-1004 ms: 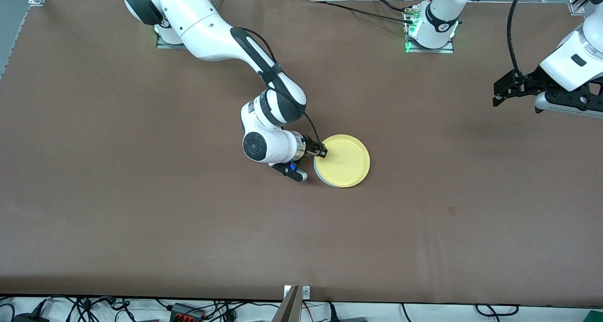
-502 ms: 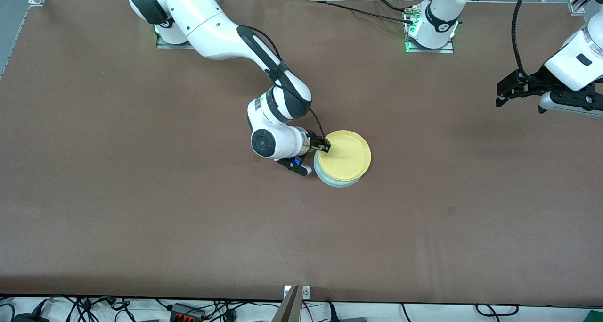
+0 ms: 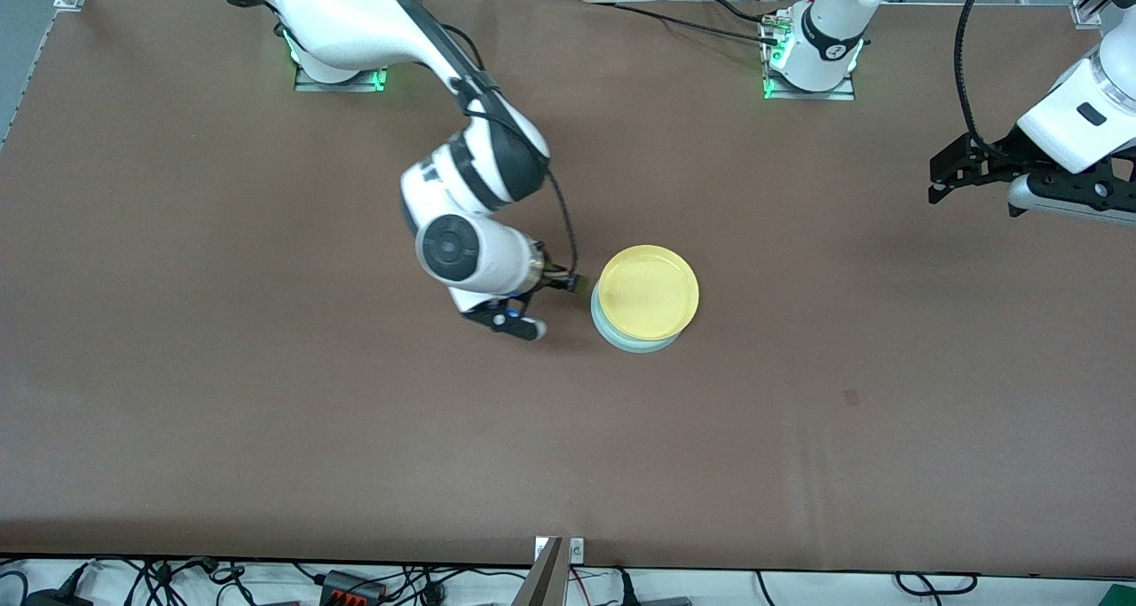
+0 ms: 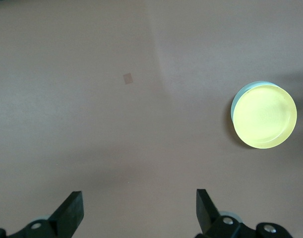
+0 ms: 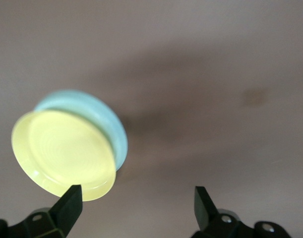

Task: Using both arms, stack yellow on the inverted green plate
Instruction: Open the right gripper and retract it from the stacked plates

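Your right gripper (image 3: 575, 283) has just let go and backed off, jaws wide, leaving the yellow (image 3: 649, 292) stacked on the green plate (image 3: 632, 342) mid-table; the left gripper (image 3: 942, 178) waits open near the table's edge.

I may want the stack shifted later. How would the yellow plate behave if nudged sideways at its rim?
The yellow plate looks like smooth, thin plastic, so probably stiff and light. It rests on the inverted green plate, slightly off-centre, so a nudge would likely slide it off rather than move both. Lying flat, it should not roll.
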Available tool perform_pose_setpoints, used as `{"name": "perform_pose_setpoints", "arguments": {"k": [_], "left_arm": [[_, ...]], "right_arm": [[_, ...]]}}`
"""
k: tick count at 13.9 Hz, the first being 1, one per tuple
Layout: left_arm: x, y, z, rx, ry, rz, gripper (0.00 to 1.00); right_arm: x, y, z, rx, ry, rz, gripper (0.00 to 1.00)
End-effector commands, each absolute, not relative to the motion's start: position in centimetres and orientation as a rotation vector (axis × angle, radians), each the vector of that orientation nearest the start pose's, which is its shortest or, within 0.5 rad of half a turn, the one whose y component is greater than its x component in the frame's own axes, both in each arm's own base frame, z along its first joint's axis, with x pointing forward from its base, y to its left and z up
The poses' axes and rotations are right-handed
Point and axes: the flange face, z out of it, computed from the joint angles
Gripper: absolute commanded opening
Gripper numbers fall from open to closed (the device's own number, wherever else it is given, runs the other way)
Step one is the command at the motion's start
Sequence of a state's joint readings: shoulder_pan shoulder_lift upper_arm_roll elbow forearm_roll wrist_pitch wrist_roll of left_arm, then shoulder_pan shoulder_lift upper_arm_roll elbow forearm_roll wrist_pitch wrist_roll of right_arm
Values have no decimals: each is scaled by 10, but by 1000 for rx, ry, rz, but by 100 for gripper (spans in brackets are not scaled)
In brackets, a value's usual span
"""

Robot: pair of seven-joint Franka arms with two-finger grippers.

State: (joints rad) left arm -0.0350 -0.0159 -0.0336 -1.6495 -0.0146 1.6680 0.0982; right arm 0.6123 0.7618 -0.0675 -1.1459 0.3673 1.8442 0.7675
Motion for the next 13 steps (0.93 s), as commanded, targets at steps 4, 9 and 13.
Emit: {"name": "perform_pose_setpoints", "arguments": {"k": [4, 9, 13], "left_arm": [[559, -44, 611, -3151, 279, -51, 100], [558, -55, 612, -3149, 310, -54, 100], [558, -58, 612, -3148, 318, -53, 100]], "right_arm": [[667, 288, 414, -2995, 288, 243, 100], [695, 177, 464, -3136, 357, 42, 100], [678, 84, 506, -3220, 295, -29, 100]]}}
